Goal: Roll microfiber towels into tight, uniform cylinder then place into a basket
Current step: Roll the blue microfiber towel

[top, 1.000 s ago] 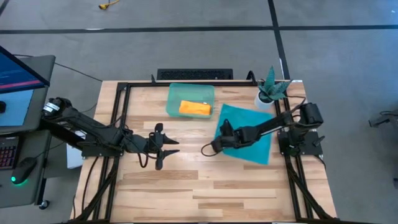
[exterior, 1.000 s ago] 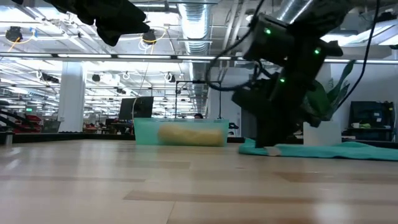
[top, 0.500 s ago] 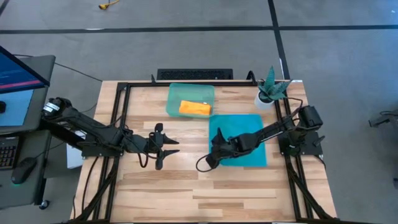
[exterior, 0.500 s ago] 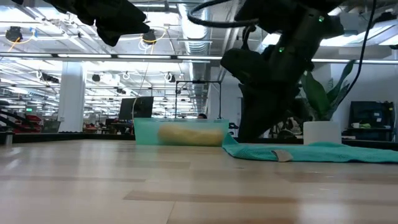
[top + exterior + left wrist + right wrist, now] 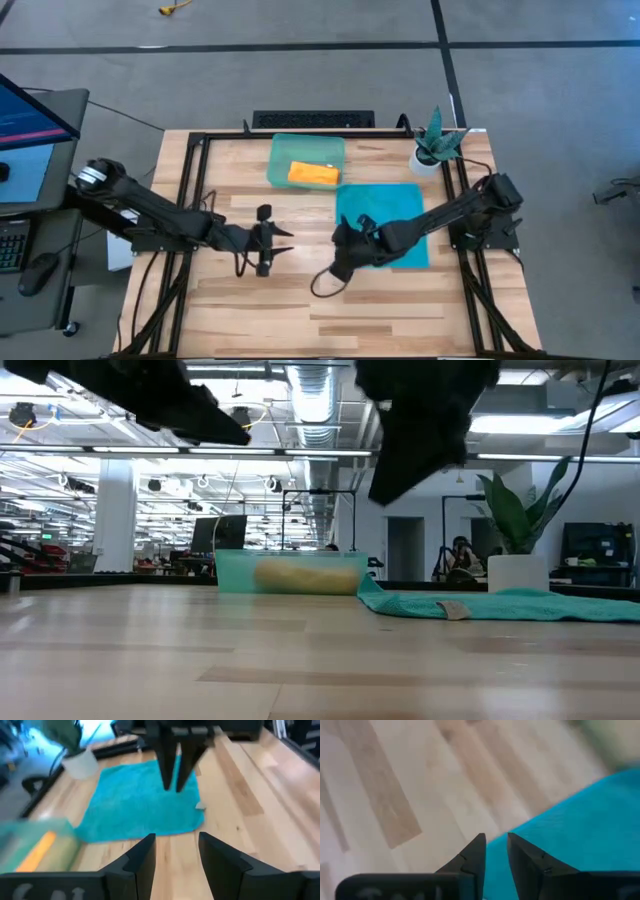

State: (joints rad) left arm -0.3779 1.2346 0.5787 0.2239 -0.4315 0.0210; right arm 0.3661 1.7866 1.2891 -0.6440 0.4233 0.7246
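Wooden table [image 5: 300,300] carries the basket [image 5: 281,160] holding a rolled orange towel [image 5: 313,174].

Robotics lab in an open industrial hall. Wooden bench [image 5: 250,300] with black frame rails on grey concrete floor [image 5: 300,90] with taped lines; monitor [image 5: 30,115] at the frame's left edge. Low view: exposed ducting [image 5: 310,400], strip lights, rows of workstations behind.

Bare table [image 5: 300,290] lies between both arms; basket [image 5: 306,160] blocks behind.
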